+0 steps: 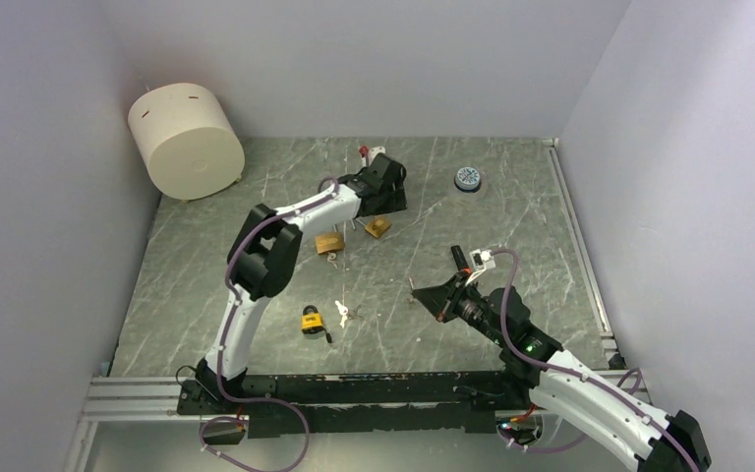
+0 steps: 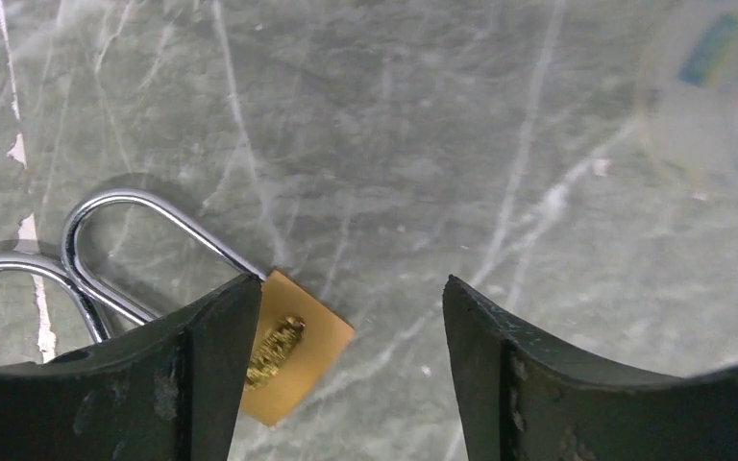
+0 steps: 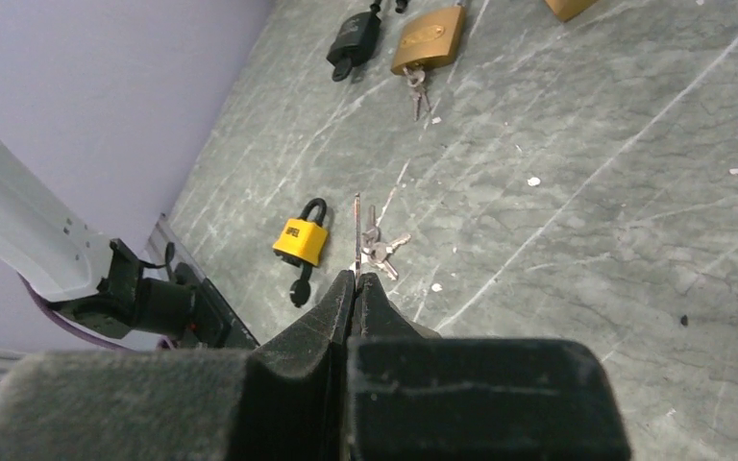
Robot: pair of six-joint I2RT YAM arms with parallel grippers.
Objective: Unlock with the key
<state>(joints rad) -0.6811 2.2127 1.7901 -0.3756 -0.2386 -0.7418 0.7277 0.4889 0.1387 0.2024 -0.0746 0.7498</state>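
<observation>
The right pincer point(image 3: 356, 280) is pressed shut on a key point(image 3: 356, 230). The right wrist view shows the key edge-on, as a thin strip sticking out past the fingertips, and its teeth cannot be made out. From above it is only a speck at the pincer's tip, right of centre on the desk point(image 1: 531, 246). Whether its end touches the desk cannot be told.

The left pincer point(image 2: 351, 288) stands wide open and grips nothing, low over a small brass lock point(image 2: 298, 351) at the far middle of the desk. The left finger point(image 2: 202, 365) covers part of the lock's body, which lies at that finger's side rather than centred in the gap. Its chrome shackle point(image 2: 125, 206) shows only in part. A second chrome loop point(image 2: 0, 269) is cut off at the left edge, its body hidden. A pale round shape at the upper right of that view is too blurred to name.

The top view adds what the wrists miss — a bigger brass lock point(image 1: 329, 242) just left of the small one, a blue tin point(image 1: 468, 179) to the right of the left pincer, and a white roll point(image 1: 185, 141) in the far left corner. A yellow lock point(image 1: 311, 321) lies near the left arm with a loose key bunch point(image 1: 344, 313) just beside it. The right wrist view also shows this pair, beyond the held key.
</observation>
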